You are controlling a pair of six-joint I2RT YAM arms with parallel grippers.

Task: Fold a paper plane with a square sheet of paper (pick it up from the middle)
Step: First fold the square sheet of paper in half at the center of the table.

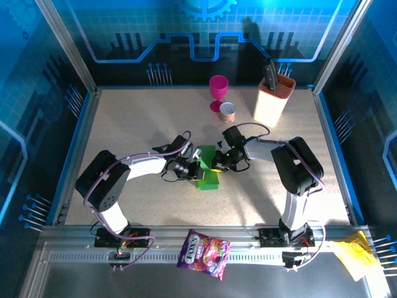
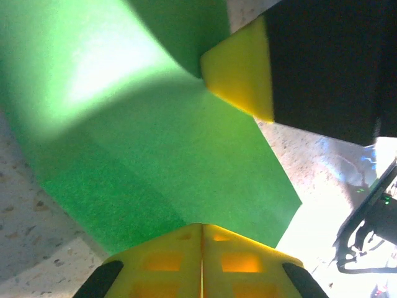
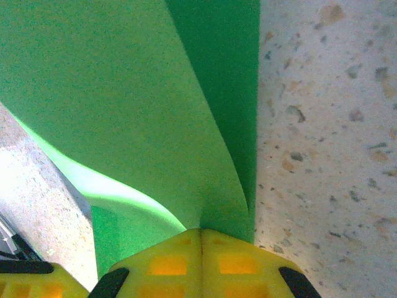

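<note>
Blue circuit-print panels (image 1: 186, 37) wall in a speckled beige worktop (image 1: 136, 124). At its middle lies the green paper (image 1: 209, 177), partly folded, with both arms reaching in so that their tips meet over it. The left tool (image 1: 197, 171) comes at the paper from the left and the right tool (image 1: 217, 164) from the right, the two just beside each other.

From the left wrist, the left tool (image 2: 201, 228) has its yellow fingers (image 2: 167, 261) nearly closed, at the near edge of the paper (image 2: 155, 161). The paper spreads away as a broad sheet, with a layer curling up at the far side. One yellow finger (image 2: 239, 71) of the right tool meets the paper at the upper right.

From the right wrist, the right tool (image 3: 200, 233) is clenched, its fingers (image 3: 236, 264) closed on a fold of the paper (image 3: 111, 87). A curved flap bows out to the left, and a straight edge lies on the worktop (image 3: 322, 155) to the right.

At the back stand a magenta goblet (image 1: 218, 92), a small can (image 1: 227, 112) just beside it, and a cream holder (image 1: 273, 99) with dark handles. A purple snack bag (image 1: 203, 254) and crumpled yellow paper (image 1: 353, 253) lie on the metal rail (image 1: 74, 248) at the near edge.
</note>
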